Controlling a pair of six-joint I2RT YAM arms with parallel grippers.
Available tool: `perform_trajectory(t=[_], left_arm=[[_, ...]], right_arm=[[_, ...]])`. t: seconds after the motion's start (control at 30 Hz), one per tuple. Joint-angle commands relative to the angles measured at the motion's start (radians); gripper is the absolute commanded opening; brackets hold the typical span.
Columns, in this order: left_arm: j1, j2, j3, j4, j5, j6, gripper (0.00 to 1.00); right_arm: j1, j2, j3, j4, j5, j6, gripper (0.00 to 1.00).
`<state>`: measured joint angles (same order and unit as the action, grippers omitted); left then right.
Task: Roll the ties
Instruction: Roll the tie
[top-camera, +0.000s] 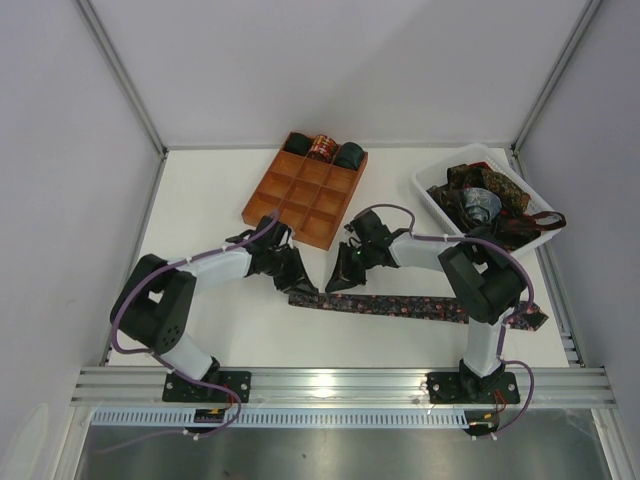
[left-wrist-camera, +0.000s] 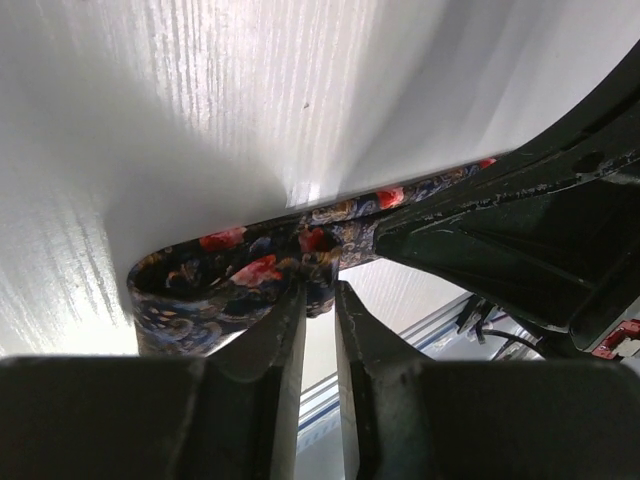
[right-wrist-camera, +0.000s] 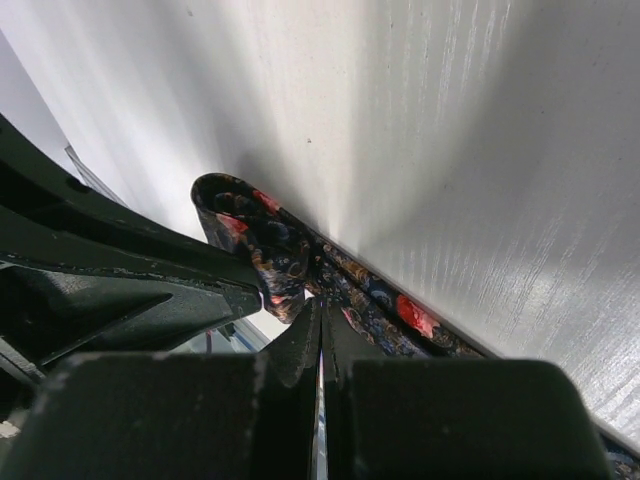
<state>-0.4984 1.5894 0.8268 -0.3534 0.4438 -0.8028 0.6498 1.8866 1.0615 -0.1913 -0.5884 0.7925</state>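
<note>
Folded end of tie (left-wrist-camera: 230, 270) pinched in left tool (left-wrist-camera: 318, 295), right tool (right-wrist-camera: 320, 318) nipping same tie just beside

3 rolled ties (top-camera: 321, 148), 1 flat tie (top-camera: 400, 306), 1 tray (top-camera: 300, 203), 1 bin (top-camera: 432, 203); its tangled ties (top-camera: 500, 195) cannot be counted.

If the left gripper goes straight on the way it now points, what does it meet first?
The folded end of the dark floral fabric tie, already at the fingertips of the left gripper; just behind it, probably the right gripper.
</note>
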Motion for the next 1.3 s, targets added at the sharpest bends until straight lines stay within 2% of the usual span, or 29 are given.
perform_trajectory(t=[0.0, 0.23, 0.73, 1.27], left_arm=[[-0.009, 0.003, 0.005, 0.05, 0.026, 0.027, 0.23], [-0.011, -0.009, -0.048, 0.119, 0.056, 0.024, 0.27], [-0.011, -0.011, -0.094, 0.2, 0.082, 0.017, 0.26], [-0.011, -0.011, -0.107, 0.212, 0.085, 0.02, 0.26]], right_arm=[[-0.012, -0.049, 0.006, -0.01, 0.001, 0.005, 0.0], [-0.018, -0.05, 0.008, -0.008, -0.034, 0.028, 0.0], [0.014, -0.003, 0.045, 0.023, -0.129, 0.056, 0.0], [0.042, 0.089, 0.084, 0.013, -0.087, 0.031, 0.0]])
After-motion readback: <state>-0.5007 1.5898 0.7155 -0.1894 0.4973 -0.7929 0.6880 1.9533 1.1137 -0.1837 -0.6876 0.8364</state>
